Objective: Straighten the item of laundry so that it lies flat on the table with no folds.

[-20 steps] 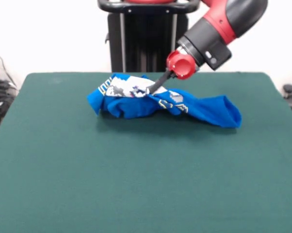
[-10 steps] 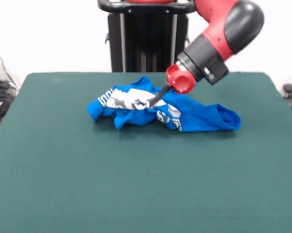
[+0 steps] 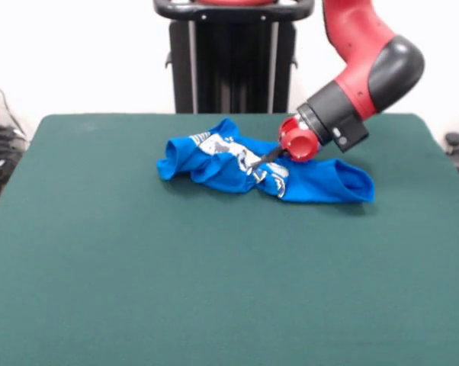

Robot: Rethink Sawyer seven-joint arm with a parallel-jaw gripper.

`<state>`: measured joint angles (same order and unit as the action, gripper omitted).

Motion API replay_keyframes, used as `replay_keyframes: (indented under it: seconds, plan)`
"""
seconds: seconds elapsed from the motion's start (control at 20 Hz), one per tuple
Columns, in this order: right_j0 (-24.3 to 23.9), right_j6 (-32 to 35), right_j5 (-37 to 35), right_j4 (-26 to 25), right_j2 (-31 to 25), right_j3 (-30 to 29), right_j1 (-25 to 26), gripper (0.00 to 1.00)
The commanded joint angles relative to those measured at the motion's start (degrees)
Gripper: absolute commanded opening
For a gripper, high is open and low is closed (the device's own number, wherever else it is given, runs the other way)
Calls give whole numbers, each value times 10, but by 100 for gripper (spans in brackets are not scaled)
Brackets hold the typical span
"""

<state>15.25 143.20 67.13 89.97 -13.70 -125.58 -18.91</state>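
I see the gripper point(image 3: 261, 162) low, its dark tip buried in the T-shirt point(image 3: 248, 164); can't tell if it's pinching. The arm angles down from upper right, red wrist just above the cloth. Shirt lies bunched and folded toward the table's point(image 3: 214, 290) far-centre.

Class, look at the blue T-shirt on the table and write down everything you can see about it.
The T-shirt is bright blue, soft-looking cloth with a white print and outlined lettering showing in its creases. It lies crumpled in a long bunch, not flat, on the far half of the green table. One end forms a rounded fold at the picture's right. The gripper reaches into its middle, touching the cloth.
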Motion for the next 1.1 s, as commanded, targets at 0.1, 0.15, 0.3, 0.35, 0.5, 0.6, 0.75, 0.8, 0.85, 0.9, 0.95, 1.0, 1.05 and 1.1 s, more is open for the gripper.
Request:
replay_keyframes:
  seconds: [0.1, 0.15, 0.3, 0.35, 0.5, 0.6, 0.75, 0.8, 0.85, 0.9, 0.95, 1.0, 1.05, 1.1]
  plan:
    - [46, 182, -39, 104, -58, 29, 17, 0]
    - [47, 179, -39, 105, -57, 31, 19, 0]
    - [49, 132, -30, 103, -48, 41, 31, 0]
    - [45, 82, -36, 79, -39, 37, 32, 0]
    - [18, -22, -76, -15, -10, 26, 22, 100]
    - [-3, -77, -109, -60, 0, 12, -1, 100]
    - [-51, -225, -179, -97, 6, -16, -80, 100]
    - [-59, -264, -192, -97, 7, -20, -101, 100]
    - [-65, -288, -200, -93, 8, -21, -115, 100]
    - [-66, -311, -199, -77, 9, -22, -127, 100]
    - [-65, -327, -199, -64, 11, -24, -137, 100]
    - [-67, -344, -201, -62, 17, -24, -142, 100]
    - [-70, -361, -209, -62, 23, -26, -150, 100]
    - [-74, -388, -223, -58, 27, -28, -162, 100]
